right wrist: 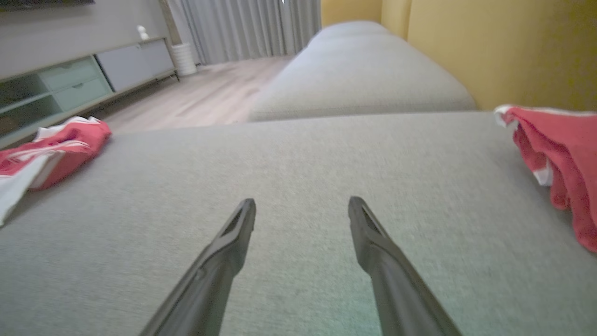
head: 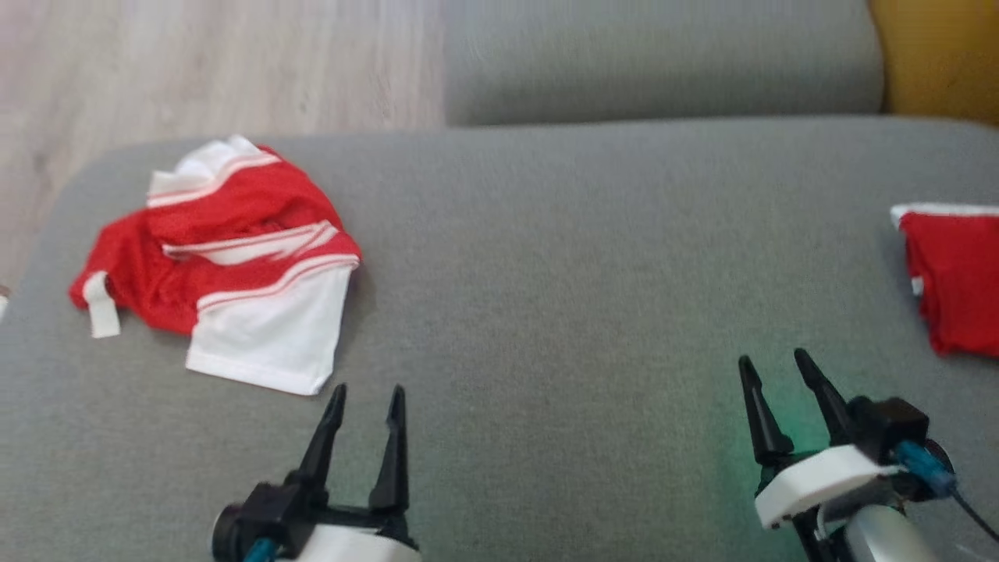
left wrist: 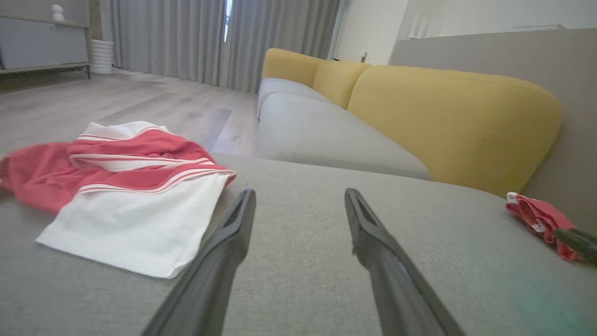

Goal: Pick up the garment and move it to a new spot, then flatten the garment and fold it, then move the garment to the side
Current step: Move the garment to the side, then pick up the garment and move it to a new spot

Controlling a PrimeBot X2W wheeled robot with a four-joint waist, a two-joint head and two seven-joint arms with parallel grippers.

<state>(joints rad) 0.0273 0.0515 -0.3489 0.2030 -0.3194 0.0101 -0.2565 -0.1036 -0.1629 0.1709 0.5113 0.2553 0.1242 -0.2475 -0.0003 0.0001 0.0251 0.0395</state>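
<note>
Both claws hover over the grey fabric sofa seat (head: 546, 257), fingers spread wide and grasping nothing: the left claw (head: 368, 390) at the lower left of the head view, the right claw (head: 773, 357) at the lower right. Near the left claw, apart from its fingertips, lies the crumpled red-and-white mesh garment (head: 234, 250), white panel closest to the claw. Off to the right claw's right, near the yellow padded backrest (left wrist: 447, 121), sits a folded red garment with white trim (head: 956, 289). Pale wooden floor (head: 195, 70) lies beyond the seat
</note>
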